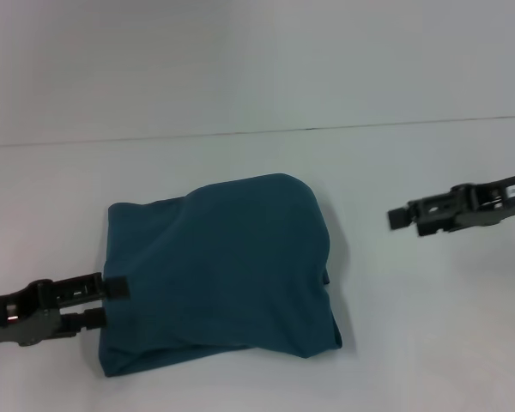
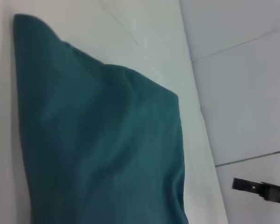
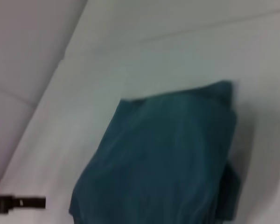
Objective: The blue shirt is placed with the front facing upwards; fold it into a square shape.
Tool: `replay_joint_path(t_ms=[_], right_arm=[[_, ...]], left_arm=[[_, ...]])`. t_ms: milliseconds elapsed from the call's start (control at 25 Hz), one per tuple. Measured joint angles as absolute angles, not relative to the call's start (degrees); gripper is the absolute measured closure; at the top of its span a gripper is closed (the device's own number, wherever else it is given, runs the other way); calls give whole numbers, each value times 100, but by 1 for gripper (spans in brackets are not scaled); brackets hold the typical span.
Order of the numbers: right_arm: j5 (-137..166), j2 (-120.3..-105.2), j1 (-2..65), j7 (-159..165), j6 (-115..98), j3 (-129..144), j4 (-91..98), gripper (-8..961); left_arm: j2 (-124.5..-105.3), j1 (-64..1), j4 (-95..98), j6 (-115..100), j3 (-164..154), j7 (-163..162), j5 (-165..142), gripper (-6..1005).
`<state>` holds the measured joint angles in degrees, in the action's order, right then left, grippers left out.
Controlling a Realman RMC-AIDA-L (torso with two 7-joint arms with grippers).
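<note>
Head view: the shirt (image 1: 219,270) lies folded into a rough square on the white bench (image 1: 240,69), a little toward 7 o'clock from the middle. The left pincer (image 1: 112,300) sits at the shirt's 9 o'clock edge, its two tips spread apart, one hovering above the cloth edge and one lower, so it reads as released. The right pincer (image 1: 399,218) hangs well apart at 3 o'clock; whether it is released or clenched I cannot tell. The bundle's long axis, only slightly longer than its width, runs from 7 toward 1 o'clock, with the rounded folded end pointing to 1. My worry: a left tip could snag the top layer as the arm pulls away and drag the fold open, since the far edge already bulges and a loose layer pokes out at 4 o'clock.

Left wrist view: the shirt (image 2: 98,140) fills the near side, smooth but with a soft ridge, and the right pincer (image 2: 245,185) shows far off.

Right wrist view: the shirt (image 3: 168,158) shows uneven stacked layers at one corner, which may slump, and the left pincer (image 3: 37,203) lies just beside it
</note>
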<state>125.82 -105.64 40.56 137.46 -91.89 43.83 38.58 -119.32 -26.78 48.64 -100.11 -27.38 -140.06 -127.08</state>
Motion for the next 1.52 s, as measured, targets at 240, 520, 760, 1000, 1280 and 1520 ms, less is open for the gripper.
replay_joint_path(t_ms=[240, 520, 760, 1000, 1280, 1520], right_arm=[[12954, -10713, 4454, 13706, -9090, 4723, 3858, 26], [12991, -10815, 4750, 13745, -8909, 4731, 3871, 26], [12784, -10968, 4757, 13819, -8448, 4625, 3826, 26], [12334, -11488, 4826, 13704, -7267, 4656, 3465, 26], [12488, -11731, 5450, 13719, -6116, 4962, 2512, 26], [12413, -11865, 5550, 13751, -5518, 5006, 2382, 26]], left_arm=[[-11861, -2750, 4868, -10130, -2710, -13825, -12722, 64], [-11831, -2767, 4869, -10140, -2509, -13859, -12701, 64], [-11822, -2782, 4869, -10128, -2412, -13851, -12659, 65], [-11799, -2800, 4867, -10043, -2227, -13819, -12430, 65], [-11779, -2820, 4842, -10008, -2118, -13815, -12326, 64], [-11790, -2827, 4828, -9936, -2118, -13813, -12322, 64]])
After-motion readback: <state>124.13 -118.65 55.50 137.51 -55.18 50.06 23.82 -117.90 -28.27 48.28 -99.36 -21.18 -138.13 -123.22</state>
